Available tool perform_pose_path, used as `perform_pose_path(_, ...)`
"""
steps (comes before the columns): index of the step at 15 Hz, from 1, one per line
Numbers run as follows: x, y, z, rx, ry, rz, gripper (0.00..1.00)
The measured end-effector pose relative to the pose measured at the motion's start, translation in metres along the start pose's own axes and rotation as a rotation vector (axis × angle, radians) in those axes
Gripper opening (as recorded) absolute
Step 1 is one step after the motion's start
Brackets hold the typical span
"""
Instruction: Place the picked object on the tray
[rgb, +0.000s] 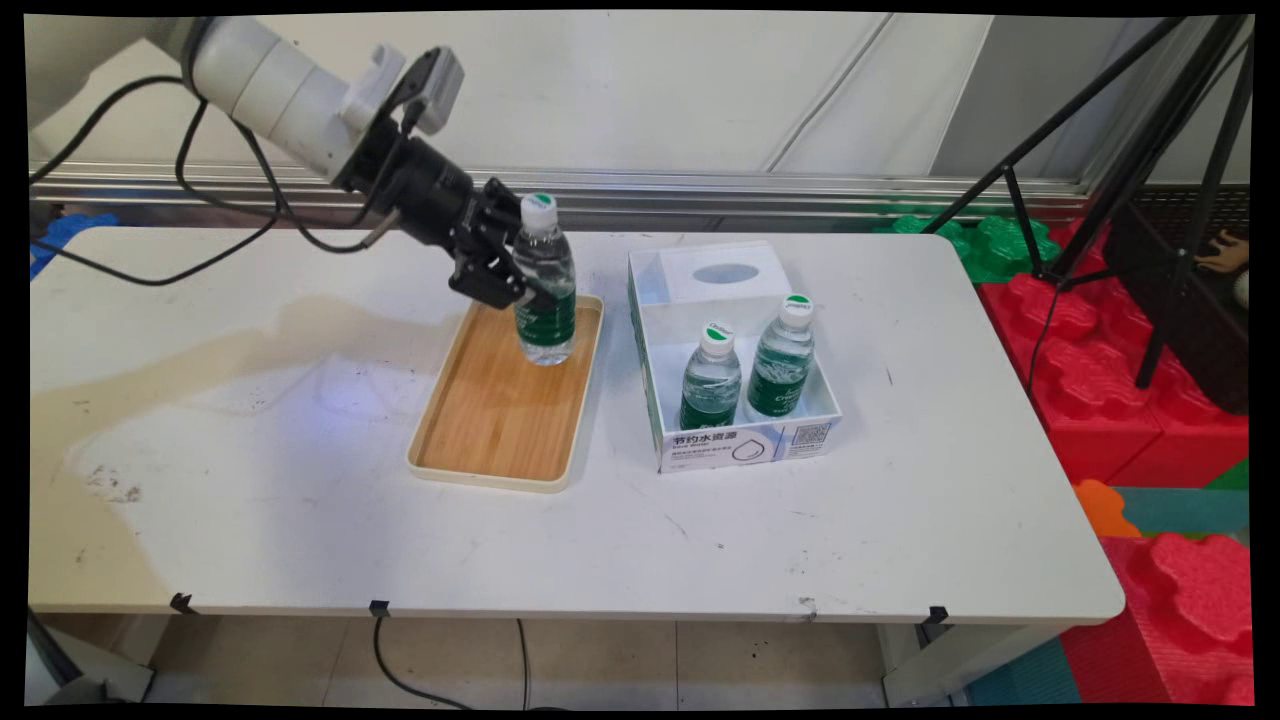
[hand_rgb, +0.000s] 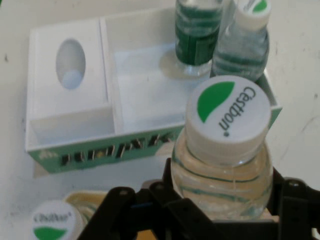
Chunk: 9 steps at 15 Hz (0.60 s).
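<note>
Now the claw (rgb: 522, 285) is clamped on a water bottle (rgb: 545, 290), its fingers pressed against the clear body just above the green label, and the bottle stands upright at the far end of the wooden tray (rgb: 480, 450) near the middle of the counter (rgb: 250, 520). Whether its base rests on the tray or hangs just over it, I cannot tell. From the hand view the bottle's white cap (hand_rgb: 228, 118) sits right above the linkage, fingers snug on both sides. Just beside the tray, toward the counter's right edge, a white box (rgb: 740, 445) holds two more bottles (rgb: 711, 375) upright in its near compartment. Another cap (hand_rgb: 52, 222) peeks in at the hand view's lower left.
</note>
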Motion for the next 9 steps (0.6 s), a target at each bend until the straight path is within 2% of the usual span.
perform_pose_path(9, -0.036, 0.002, 0.034, 0.031, -0.035, -0.034, 0.0)
